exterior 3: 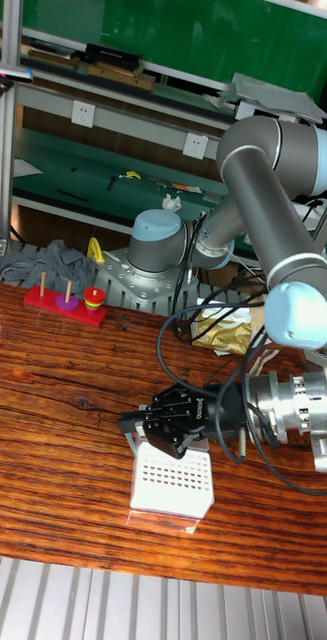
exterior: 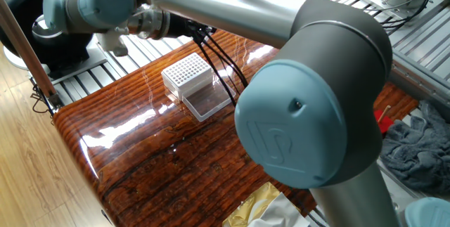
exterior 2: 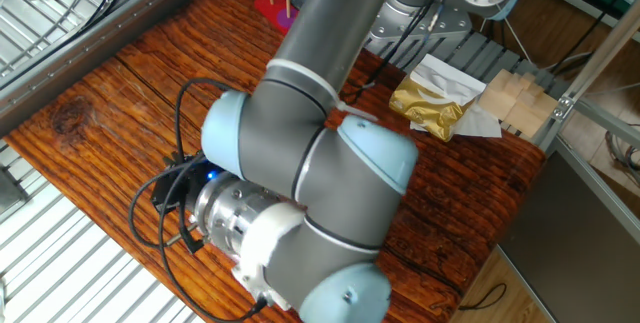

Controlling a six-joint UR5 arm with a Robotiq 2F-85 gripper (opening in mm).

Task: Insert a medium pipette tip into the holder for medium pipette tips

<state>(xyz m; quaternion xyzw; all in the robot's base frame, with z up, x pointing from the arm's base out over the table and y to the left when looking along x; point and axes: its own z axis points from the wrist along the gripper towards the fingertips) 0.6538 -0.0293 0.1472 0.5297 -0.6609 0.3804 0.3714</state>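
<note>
Nearest you in the tall fixed view, the holder for medium pipette tips (exterior 3: 173, 477) sits close to the front edge of the desk (exterior 3: 43, 400), its white grid of small holes facing up. In one fixed view the same holder (exterior: 188, 74) shows its clear hinged lid (exterior: 207, 99) lying open on the desk beside the box, on the side away from that desk's end edge.

Just behind the holder, the gripper (exterior 3: 143, 428) lies nearly level, pointing toward the left end of the desk, its black body hanging over the holder's back edge. You can see dark fingers (exterior 3: 131, 421) at its tip, closed, but the pictures do not let you tell whether a tip is held between them. Black cables (exterior 3: 183, 340) loop from the gripper's body up over the wrist (exterior 3: 298, 410), which reaches in from the right.

Farther back, gold foil packaging (exterior 3: 218, 330) lies on the desk near the arm's base (exterior 3: 148, 265). At the far left edge stands a red peg toy (exterior 3: 68, 298) with coloured rings on wooden pegs, and behind it a grey cloth (exterior 3: 48, 262) is heaped. Beyond the desk, a metal frame shelf (exterior 3: 103, 100) and a green panel (exterior 3: 173, 35) close the scene.

In the other fixed view the arm's joints hide the holder entirely.
</note>
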